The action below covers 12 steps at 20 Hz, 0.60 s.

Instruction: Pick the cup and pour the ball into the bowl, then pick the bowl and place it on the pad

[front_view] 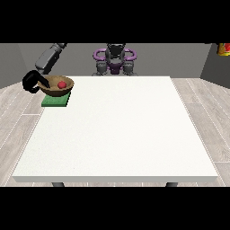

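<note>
bowl (57, 87) hiding pad's (55, 102) top; ball (62, 84) inside

bowl (57, 86) on pad (55, 102), far-left corner

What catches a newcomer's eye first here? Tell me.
The brown bowl with a red ball inside, over the green pad at the table's far corner at the view's left. A black robot hand is at the bowl's rim there.
</note>
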Available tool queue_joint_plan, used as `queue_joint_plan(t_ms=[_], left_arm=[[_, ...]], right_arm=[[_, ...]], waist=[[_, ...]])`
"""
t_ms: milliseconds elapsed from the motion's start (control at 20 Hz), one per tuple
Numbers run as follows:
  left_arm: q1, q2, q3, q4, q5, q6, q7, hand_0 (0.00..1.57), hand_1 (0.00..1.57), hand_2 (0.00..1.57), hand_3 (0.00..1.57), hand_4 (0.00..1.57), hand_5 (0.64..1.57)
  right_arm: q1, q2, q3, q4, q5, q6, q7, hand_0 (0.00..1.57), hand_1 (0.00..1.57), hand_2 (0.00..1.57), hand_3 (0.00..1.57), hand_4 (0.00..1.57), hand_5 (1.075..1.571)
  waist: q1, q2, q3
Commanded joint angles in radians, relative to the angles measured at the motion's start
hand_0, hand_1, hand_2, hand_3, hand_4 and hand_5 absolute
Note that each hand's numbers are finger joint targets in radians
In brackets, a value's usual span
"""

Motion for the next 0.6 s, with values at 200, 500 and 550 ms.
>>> queue_joint_plan(t_ms=[200,500,550], left_arm=[[-0.013,-0.013,-0.026,-0.038,0.006,0.024,0.009,0.00,0.00,0.00,0.00,1.21,1.569],[0.056,-0.118,-0.094,-0.085,-0.021,0.065,0.038,0.00,0.00,0.00,0.00,1.19,1.569],[0.067,-0.122,-0.087,-0.032,-0.044,0.089,0.020,0.00,0.00,0.00,0.00,1.19,1.569]], right_arm=[[-0.021,0.020,0.090,0.036,0.075,0.036,0.007,0.00,0.00,0.00,0.00,0.00,1.410],[-0.048,-0.079,0.103,0.041,0.087,0.101,0.145,0.00,0.00,0.00,0.00,0.00,1.383],[-0.062,-0.083,0.120,-0.001,0.087,0.138,0.160,0.00,0.00,0.00,0.00,0.20,1.375]], waist=[[0.025,0.005,0.0003],[0.003,-0.147,-0.0008],[-0.038,-0.171,-0.0018]])
